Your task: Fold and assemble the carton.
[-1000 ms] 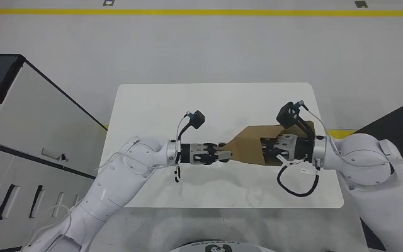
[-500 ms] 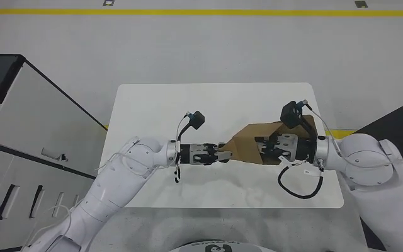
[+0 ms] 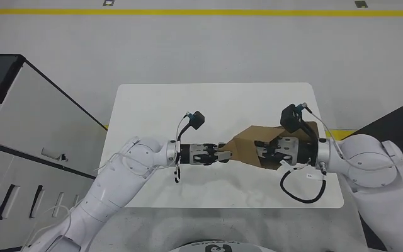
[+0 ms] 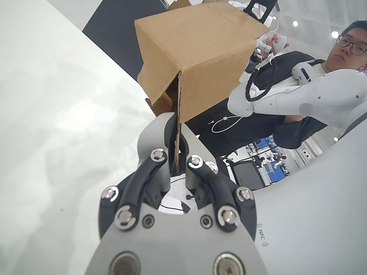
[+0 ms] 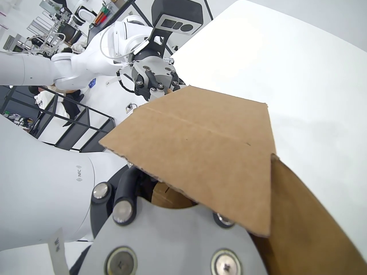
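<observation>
A brown carton [image 3: 249, 143] hangs above the white table [image 3: 189, 107] between my two arms, partly folded into a box shape. My left gripper [image 3: 221, 153] is at the carton's left tip, shut on the edge of a cardboard flap [image 4: 178, 133]. The carton body [image 4: 195, 67] rises beyond that flap, with an open seam beside it. My right gripper [image 3: 266, 151] is at the carton's right end, pressed against its open side. In the right wrist view a carton panel [image 5: 200, 144] covers that gripper's tips, and the left gripper [image 5: 169, 87] shows at the panel's far corner.
The table's edge runs close in front of both arms, and bare tabletop [image 3: 189, 107] lies behind and to the left of the carton. A black-framed cabinet [image 3: 38, 120] stands off the table's left side. A person sits beyond the table.
My right gripper has slid a little to the right at the carton's right end, and that end has shifted slightly. The left arm has kept still with the flap.
</observation>
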